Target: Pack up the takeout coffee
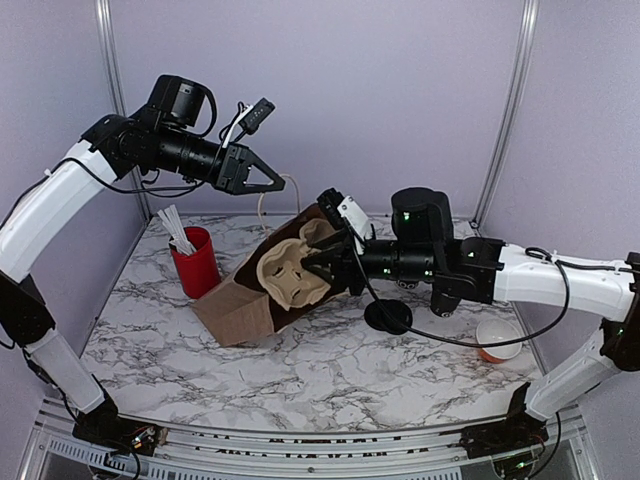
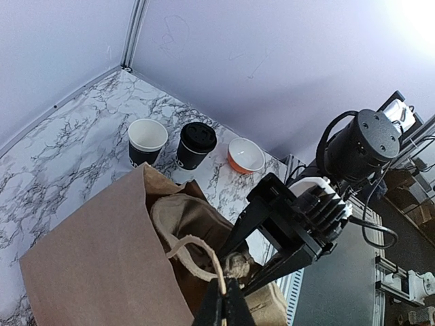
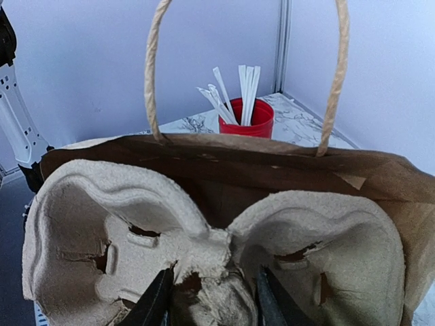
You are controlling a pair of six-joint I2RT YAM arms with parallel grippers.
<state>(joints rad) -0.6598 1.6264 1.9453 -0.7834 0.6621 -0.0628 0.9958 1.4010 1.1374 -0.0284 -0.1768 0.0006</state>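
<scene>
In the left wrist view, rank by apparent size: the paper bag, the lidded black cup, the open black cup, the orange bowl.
1. paper bag, largest by far, though nearest the camera.
2. lidded black cup and open black cup: alike, no ranking.
3. orange bowl, smallest.

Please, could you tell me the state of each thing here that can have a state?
Paper bag: tipped over, mouth open.
Cup carrier: partly inside the bag, pockets empty.
Coffee cup: upright, lid on, outside the bag.
Second black cup: upright, no lid.
Red cup: upright, holding white sticks.
Bowl: upright, empty.
Left gripper: raised, shut on a bag handle.
Right gripper: closed on the carrier's middle.
</scene>
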